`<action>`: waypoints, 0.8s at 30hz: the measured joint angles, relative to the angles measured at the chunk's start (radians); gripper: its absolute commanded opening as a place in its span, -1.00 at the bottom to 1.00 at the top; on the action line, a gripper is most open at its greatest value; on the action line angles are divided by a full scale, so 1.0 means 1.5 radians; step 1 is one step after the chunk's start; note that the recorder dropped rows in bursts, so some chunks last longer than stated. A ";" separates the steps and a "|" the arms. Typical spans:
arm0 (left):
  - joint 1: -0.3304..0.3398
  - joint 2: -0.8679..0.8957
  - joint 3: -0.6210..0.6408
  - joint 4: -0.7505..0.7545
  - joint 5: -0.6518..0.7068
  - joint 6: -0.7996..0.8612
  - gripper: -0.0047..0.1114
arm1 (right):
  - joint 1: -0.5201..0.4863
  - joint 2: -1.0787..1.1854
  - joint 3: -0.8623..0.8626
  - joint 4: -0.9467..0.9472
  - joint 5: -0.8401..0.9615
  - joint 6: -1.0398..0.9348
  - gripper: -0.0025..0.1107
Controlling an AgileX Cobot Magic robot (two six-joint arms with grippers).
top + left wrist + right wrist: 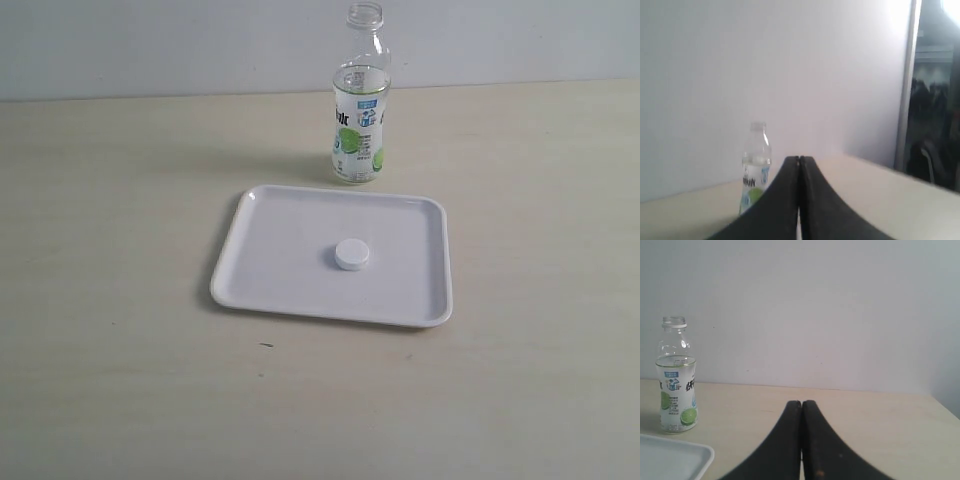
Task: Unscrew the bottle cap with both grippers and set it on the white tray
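The bottle cap [352, 254] lies flat near the middle of the white tray [270, 250], well apart from both grippers. The left gripper [799, 159] and the right gripper [801, 403] are each fully closed, holding nothing, and point roughly level over the worktop [120, 200]. The bottle [360, 120] stands upright just beyond the tray's far edge, its neck open. The cap is small, round and white.

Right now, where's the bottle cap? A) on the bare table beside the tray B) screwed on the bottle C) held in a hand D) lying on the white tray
D: the bottle cap lies near the middle of the white tray, while the bottle stands open-necked on the table behind the tray.
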 measured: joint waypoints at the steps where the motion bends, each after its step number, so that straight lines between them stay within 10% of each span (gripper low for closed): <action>1: 0.000 0.000 0.000 -0.061 0.011 0.038 -0.92 | 0.000 0.000 0.000 0.000 0.000 0.000 -0.96; 9: 0.000 0.000 0.000 -0.442 0.164 0.470 -0.92 | 0.000 0.000 0.000 0.000 0.000 0.000 -0.96; 20: 0.000 0.000 0.000 -0.578 0.285 0.525 -0.92 | 0.000 0.000 0.000 0.000 0.000 0.000 -0.96; 24: -0.001 0.000 0.000 -0.782 0.410 0.772 -0.92 | 0.000 0.000 0.000 0.000 0.000 0.000 -0.96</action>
